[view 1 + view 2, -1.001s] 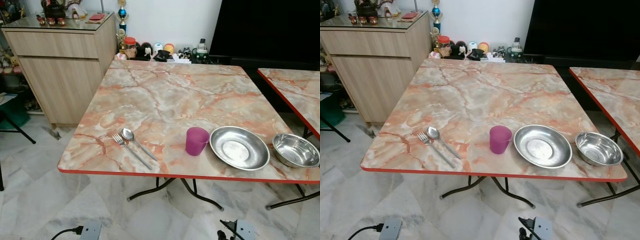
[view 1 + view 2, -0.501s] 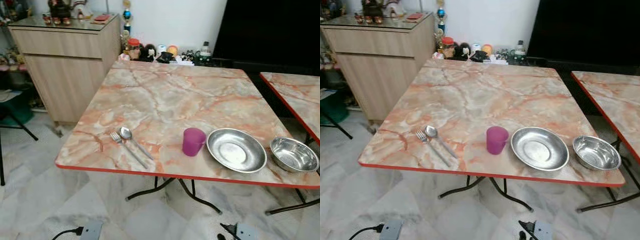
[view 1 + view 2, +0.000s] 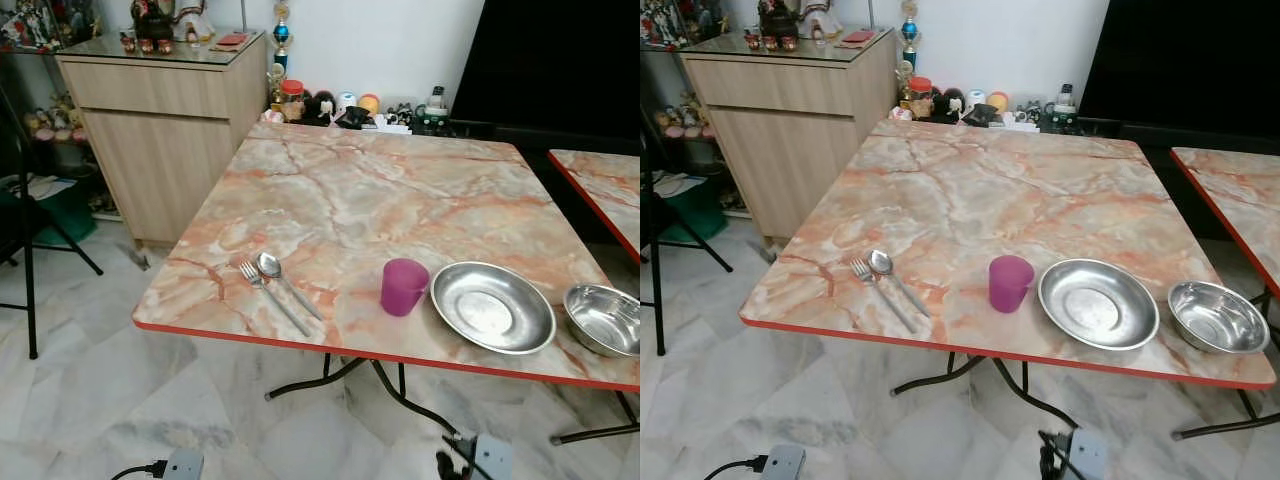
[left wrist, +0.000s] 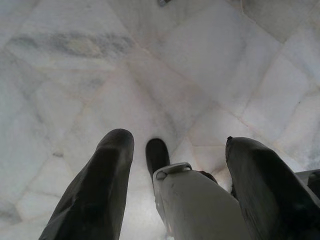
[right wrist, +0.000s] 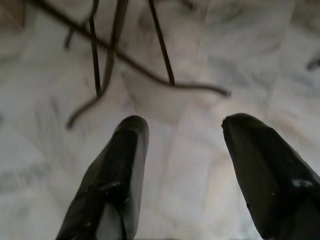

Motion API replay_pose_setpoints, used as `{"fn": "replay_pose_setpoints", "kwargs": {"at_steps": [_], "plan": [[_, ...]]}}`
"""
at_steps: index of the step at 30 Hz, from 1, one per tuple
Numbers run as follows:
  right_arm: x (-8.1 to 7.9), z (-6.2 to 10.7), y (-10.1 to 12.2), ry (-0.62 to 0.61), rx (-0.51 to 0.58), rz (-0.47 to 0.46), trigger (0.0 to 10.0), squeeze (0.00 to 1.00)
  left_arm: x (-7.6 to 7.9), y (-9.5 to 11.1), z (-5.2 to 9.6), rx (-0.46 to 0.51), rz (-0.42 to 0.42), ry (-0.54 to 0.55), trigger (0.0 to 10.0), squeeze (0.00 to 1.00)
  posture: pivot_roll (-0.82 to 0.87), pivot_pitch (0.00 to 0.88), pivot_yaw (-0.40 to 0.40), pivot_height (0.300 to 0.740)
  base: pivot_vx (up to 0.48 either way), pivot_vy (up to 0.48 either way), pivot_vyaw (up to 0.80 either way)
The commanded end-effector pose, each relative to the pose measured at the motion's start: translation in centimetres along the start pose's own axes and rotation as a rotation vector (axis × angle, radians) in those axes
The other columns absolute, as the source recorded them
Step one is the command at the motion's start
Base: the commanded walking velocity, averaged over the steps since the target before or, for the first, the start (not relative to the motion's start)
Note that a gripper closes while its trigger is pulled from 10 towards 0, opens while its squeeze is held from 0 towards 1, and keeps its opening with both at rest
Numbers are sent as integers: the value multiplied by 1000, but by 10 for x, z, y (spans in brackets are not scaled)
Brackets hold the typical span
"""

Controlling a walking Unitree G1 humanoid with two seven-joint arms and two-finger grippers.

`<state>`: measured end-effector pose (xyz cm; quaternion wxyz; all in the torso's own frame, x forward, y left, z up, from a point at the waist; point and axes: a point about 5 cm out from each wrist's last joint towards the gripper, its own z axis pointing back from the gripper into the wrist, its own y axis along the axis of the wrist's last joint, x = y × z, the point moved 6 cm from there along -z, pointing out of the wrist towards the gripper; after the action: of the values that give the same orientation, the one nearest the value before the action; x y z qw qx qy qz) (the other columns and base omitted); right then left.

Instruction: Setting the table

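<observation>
Five pieces of tableware sit in a loose row along the near edge of the marble-patterned counter [image 3: 400, 190] — within easy reach from where the robot stands. Fork [image 3: 270, 297] and spoon [image 3: 288, 283] lie side by side, touching or nearly so, handles angled toward the near edge. Purple cup [image 3: 403, 287] stands upright just beside the steel plate [image 3: 492, 306]; steel bowl [image 3: 606, 319] sits apart from the plate, near the counter's right corner. Nothing looks arranged as a place setting yet — judging by that, sorting has not begun.

Left pincer [image 4: 175, 165] hangs low over the tiled floor [image 4: 75, 75], fingers spread, holding nothing. Right pincer [image 5: 185, 150] likewise open and empty, pointing down near the counter's dark metal legs [image 5: 107, 45]. Both arms look idle.
</observation>
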<state>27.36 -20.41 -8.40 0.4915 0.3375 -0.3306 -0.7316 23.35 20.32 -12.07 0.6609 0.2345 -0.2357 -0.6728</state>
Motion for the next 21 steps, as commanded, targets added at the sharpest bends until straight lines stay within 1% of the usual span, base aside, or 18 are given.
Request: {"fn": "replay_pose_setpoints", "kwargs": {"at_steps": [1,3,4,7,8,9,12,13,14,15,17,19,20,21], "plan": [[1,3,6,13,57,-33,10000,0,0,-14,2,-35,-5,-2,10000,0,-34,28,-81,740,0,0,0],[0,5,6,24,73,-36,10000,0,-1,-16,3,-39,-6,-2,10000,0,-34,29,-82,740,0,0,0],[0,10,5,43,103,-26,10000,0,-5,-20,4,-47,-8,0,10000,0,-36,30,-83,740,0,0,0],[4,21,12,45,185,-21,10000,0,-15,-24,8,-58,-11,8,10000,0,-45,32,-83,740,0,0,0],[4,21,12,45,185,-21,10000,0,-15,-24,8,-58,-11,8,10000,0,-45,32,-83,740,0,0,0],[6,27,16,48,223,-14,10000,0,-18,-26,9,-64,-19,7,10000,0,-56,30,-80,740,0,0,0],[2,36,20,74,264,1,10000,0,-19,-29,10,-71,-29,4,10000,0,-60,29,-82,740,0,0,0],[-1,43,27,95,305,22,10000,0,-18,-30,10,-74,-29,3,10000,0,-55,28,-86,740,0,0,0],[-1,43,27,95,305,22,10000,0,-18,-30,10,-74,-29,3,10000,0,-55,28,-86,740,0,0,0],[-2,49,33,103,333,27,10000,0,-17,-30,9,-75,-29,1,10000,0,-52,27,-88,740,0,0,0],[-2,53,40,101,356,29,10000,0,-14,-29,9,-74,-28,-1,10000,0,-52,27,-88,740,0,0,0],[2,62,59,89,428,16,10000,0,-7,-28,7,-75,-31,-8,10000,0,-55,24,-88,740,0,0,0],[2,62,59,89,428,16,10000,0,-7,-28,7,-75,-31,-8,10000,0,-55,24,-88,740,0,0,0],[-1,71,76,105,485,45,10000,0,-2,-27,5,-76,-35,-13,10000,0,-66,20,-84,740,0,0,0]]}}
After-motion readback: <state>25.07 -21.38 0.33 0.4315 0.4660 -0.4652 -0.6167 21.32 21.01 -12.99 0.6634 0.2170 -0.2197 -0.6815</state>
